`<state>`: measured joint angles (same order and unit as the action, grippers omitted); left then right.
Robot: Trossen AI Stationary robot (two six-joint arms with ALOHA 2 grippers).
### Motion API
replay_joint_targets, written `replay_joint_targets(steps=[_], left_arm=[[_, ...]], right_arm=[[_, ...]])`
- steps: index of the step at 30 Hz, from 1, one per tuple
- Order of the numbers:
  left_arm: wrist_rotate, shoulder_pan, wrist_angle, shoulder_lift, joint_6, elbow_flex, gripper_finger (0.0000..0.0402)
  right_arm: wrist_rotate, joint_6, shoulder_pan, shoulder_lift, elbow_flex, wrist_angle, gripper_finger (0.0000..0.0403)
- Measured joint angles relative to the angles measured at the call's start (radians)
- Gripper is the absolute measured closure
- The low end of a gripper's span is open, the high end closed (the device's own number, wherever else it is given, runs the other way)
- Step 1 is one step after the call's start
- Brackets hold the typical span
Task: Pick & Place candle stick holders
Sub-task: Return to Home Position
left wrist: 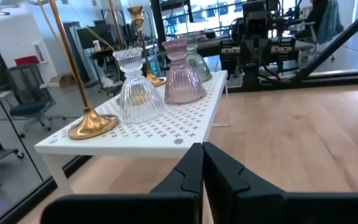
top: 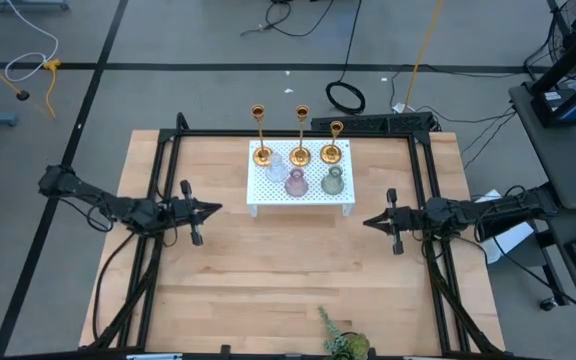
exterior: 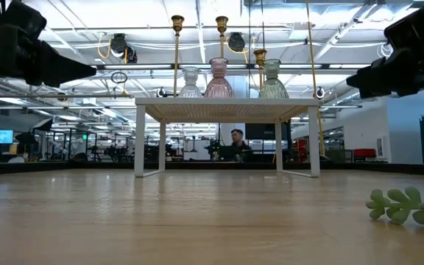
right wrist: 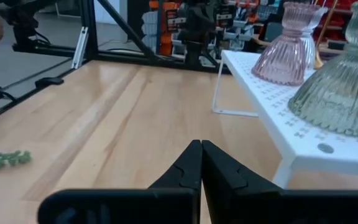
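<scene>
Presently all six holders stand on the white perforated stand (top: 258, 203), at twelve o'clock on the counter (top: 288, 280). The three gold candlesticks (top: 300, 153) line its twelve o'clock edge; the clear holder (top: 276, 168), pink holder (top: 295, 184) and green holder (top: 333, 181) sit toward six. The left pincer (top: 214, 209) at nine o'clock and the right pincer (top: 368, 222) at three hang closed and empty, well apart from the stand, consistent with parking. Placement appears complete.

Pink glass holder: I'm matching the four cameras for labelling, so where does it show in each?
High view: pink glass holder on the white perforated stand, between clear holder and green holder.
Low view: upper centre, middle of three glass holders.
Left wrist view: beside the clear holder.
Right wrist view: beyond the green holder.
Shared landmark: that stand, under it everywhere.
</scene>
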<state>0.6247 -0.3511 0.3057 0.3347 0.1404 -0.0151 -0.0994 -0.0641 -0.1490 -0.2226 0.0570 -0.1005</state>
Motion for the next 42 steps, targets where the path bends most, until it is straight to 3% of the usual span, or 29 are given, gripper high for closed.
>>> replay_joint_targets(steps=[5, 14, 42], left_arm=[[0.0, 0.0, -0.003, 0.0, -0.024, 0.0, 0.0397], [0.001, 0.0, -0.003, 0.0, -0.034, 0.0, 0.0361], [0.002, 0.0, -0.003, 0.0, -0.032, -0.001, 0.036]], right_arm=[[-0.003, -0.003, 0.001, 0.0, -0.001, -0.001, 0.0403], [-0.032, 0.0, 0.001, 0.0, -0.003, 0.0, 0.0403], [-0.03, -0.001, 0.001, 0.0, -0.005, 0.0, 0.0403]])
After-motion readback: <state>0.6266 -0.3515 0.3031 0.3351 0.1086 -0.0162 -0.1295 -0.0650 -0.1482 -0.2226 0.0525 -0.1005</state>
